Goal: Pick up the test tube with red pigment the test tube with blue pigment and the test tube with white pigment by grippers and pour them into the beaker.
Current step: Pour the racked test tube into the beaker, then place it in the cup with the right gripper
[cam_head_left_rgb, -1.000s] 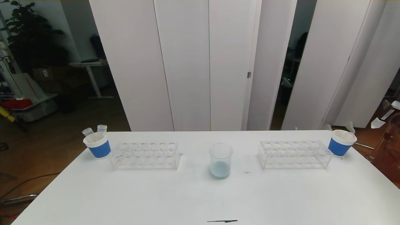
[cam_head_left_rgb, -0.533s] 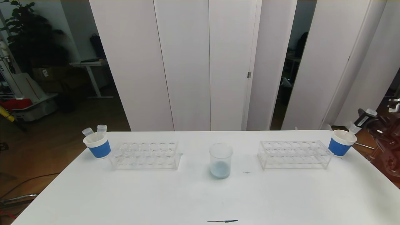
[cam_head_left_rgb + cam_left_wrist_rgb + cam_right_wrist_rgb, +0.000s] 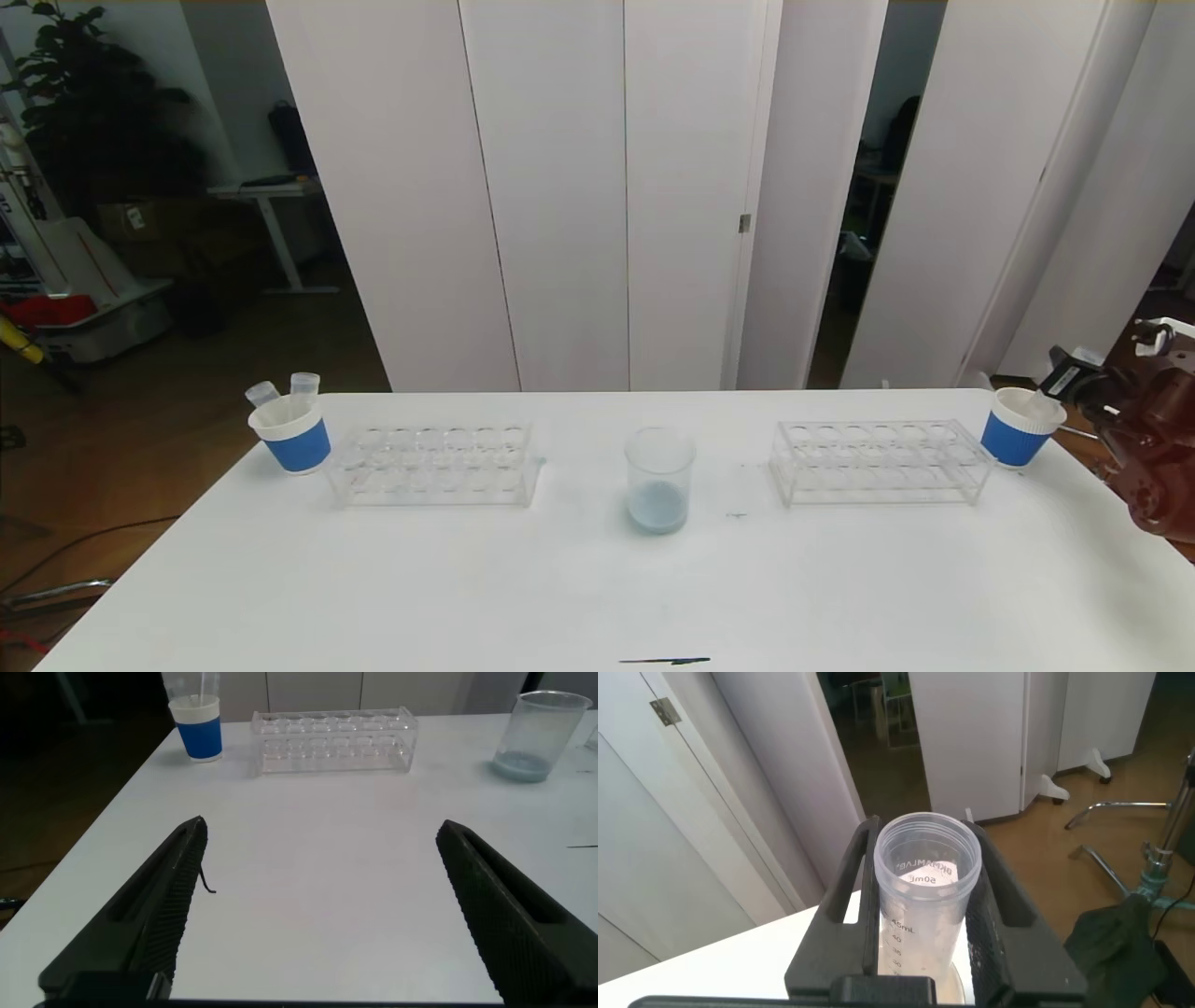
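The beaker stands mid-table with pale blue liquid at its bottom; it also shows in the left wrist view. My right gripper at the table's far right corner is shut on a clear graduated tube with white traces, its lower end dipping into the right blue cup. My left gripper is open and empty, low over the near-left table, out of the head view. Two clear tubes stand in the left blue cup. No red or blue tube liquid shows.
Two clear, empty tube racks lie on the white table, one left and one right of the beaker. A thin dark mark lies at the table's front edge. The right cup sits close to the table's right edge.
My right gripper came into view at the right edge holding the tube, then lowered it towards the right blue cup. Nothing else moved.
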Robot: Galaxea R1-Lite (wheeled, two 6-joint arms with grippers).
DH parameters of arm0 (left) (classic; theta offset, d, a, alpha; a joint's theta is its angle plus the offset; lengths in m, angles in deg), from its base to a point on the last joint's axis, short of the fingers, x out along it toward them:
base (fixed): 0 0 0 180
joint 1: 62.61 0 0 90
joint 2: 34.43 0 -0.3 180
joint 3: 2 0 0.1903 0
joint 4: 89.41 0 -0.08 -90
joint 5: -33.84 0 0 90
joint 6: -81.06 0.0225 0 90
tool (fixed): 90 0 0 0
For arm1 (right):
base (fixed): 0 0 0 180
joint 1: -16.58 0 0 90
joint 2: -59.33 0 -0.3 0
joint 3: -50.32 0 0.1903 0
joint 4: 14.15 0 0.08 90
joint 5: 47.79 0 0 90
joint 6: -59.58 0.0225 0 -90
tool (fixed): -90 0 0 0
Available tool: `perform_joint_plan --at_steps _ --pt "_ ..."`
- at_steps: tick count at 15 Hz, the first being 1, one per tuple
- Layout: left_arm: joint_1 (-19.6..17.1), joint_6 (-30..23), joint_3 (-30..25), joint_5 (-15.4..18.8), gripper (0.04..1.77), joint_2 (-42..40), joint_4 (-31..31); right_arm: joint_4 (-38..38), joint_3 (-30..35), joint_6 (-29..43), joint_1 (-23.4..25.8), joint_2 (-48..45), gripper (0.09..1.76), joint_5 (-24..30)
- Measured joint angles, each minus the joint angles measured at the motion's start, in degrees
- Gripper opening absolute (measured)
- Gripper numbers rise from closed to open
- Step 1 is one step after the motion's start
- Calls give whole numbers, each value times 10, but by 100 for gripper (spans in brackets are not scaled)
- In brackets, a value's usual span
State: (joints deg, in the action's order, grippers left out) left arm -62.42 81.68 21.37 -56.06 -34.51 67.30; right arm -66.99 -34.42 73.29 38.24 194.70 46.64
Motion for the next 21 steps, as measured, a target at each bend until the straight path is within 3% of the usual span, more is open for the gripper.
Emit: perform_joint_plan --at_steps 10,11,14,15,21 --pt "0 0 0 0 175 0 0 0 0 4 -16 14 60 1" --pt "0 0 0 0 175 0 0 0 0 4 -15 14 71 3" --pt "0 0 0 0 175 0 0 -1 0 3 -13 15 162 4" --pt "0 0 0 0 175 0 0 -1 -2 3 -13 14 174 3" --pt "0 0 0 0 175 0 0 17 -50 5 -9 -18 175 22"
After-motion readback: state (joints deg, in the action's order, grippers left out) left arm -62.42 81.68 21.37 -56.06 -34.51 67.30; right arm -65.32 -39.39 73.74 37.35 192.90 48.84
